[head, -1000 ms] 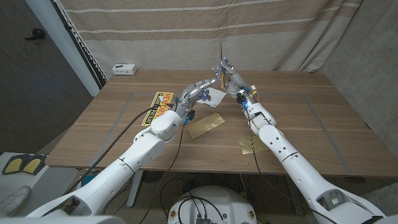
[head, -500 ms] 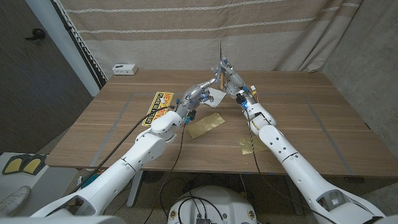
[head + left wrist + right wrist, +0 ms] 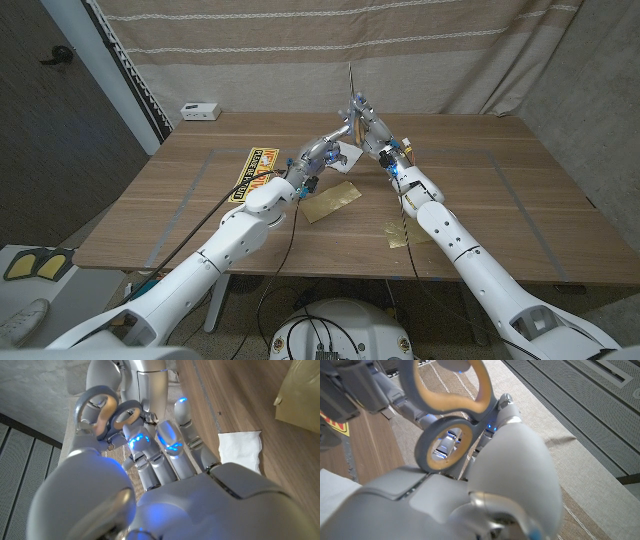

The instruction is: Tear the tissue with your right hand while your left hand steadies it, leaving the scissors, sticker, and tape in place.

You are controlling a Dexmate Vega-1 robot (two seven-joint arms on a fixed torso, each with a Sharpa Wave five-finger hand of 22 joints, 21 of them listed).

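The table [image 3: 480, 190] was matt brown wood with a fine straight grain. On it, the tissue [image 3: 241, 450] looked like soft white paper, faintly textured and dull. The scissors [image 3: 451, 415] had smooth grey plastic handle loops with a tan inner lining (slightly glossy where light caught them), and a thin metal blade showed in the head view. The right hand [image 3: 368, 122] and left hand [image 3: 322, 152] were glossy silver-grey, smooth-shelled. The sticker [image 3: 252, 172] was printed yellow, flat. Behind hung a coarse beige cloth curtain [image 3: 300, 60] with pale woven stripes.
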